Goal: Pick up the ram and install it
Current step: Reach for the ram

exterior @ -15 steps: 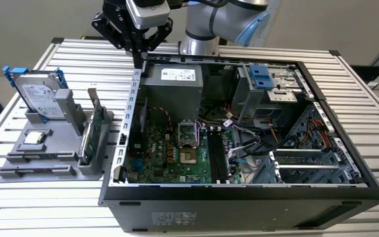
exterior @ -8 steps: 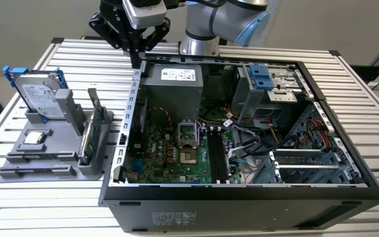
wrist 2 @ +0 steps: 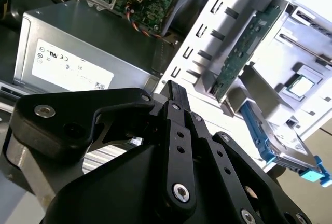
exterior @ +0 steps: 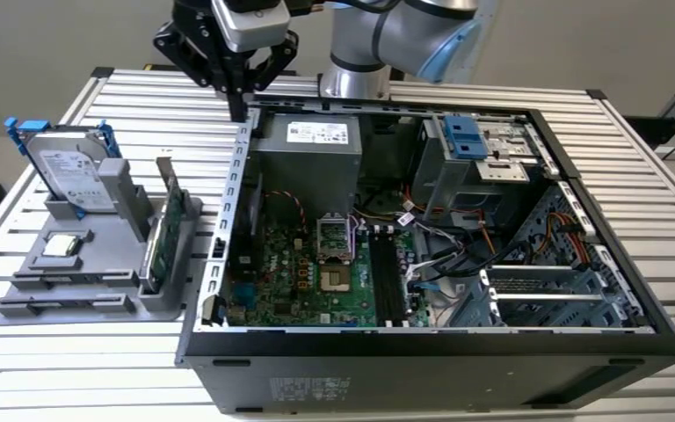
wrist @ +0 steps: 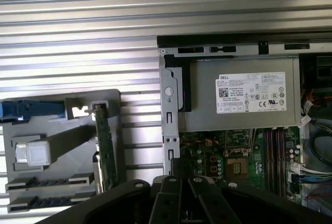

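The tool (exterior: pixel 239 107) hangs above the surface's (exterior: pixel 138 97) far edge, beside the open computer case's (exterior: pixel 431 352) corner, fingers pressed together on nothing; where the ram sits cannot be told; long dark strips (exterior: pixel 385 281) line the motherboard (exterior: pixel 296 286).

Found the ram (exterior: pixel 68 283) lying flat in a long slot of the grey holder (exterior: pixel 103 264) on the surface (exterior: pixel 80 369): a thin, narrow, dark stick near the upright green card (exterior: pixel 173 233), colour hard to tell.
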Robot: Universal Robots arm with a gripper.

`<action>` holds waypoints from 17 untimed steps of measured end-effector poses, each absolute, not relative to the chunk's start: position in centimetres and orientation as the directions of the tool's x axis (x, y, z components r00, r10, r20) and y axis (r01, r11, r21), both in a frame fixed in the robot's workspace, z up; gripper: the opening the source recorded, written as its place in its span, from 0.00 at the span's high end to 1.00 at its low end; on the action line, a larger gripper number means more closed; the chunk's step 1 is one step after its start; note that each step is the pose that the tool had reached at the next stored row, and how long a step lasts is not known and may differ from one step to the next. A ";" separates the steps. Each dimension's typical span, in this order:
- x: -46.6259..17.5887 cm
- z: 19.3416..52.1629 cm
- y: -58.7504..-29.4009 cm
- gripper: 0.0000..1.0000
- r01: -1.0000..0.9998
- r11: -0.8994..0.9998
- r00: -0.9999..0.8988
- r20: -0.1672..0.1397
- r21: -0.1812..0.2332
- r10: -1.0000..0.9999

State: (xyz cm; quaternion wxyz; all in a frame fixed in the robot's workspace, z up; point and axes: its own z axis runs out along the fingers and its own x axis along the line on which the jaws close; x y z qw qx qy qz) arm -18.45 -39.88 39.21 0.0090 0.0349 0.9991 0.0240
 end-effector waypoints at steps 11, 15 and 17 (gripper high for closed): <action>-19.0 39.2 -39.9 1.00 0.069 0.996 -0.997 -0.016 0.049 0.070; -19.2 39.2 -39.9 1.00 0.069 0.996 -0.997 -0.016 0.049 0.070; -19.3 39.2 -39.9 1.00 0.069 0.996 -0.997 -0.016 0.049 0.070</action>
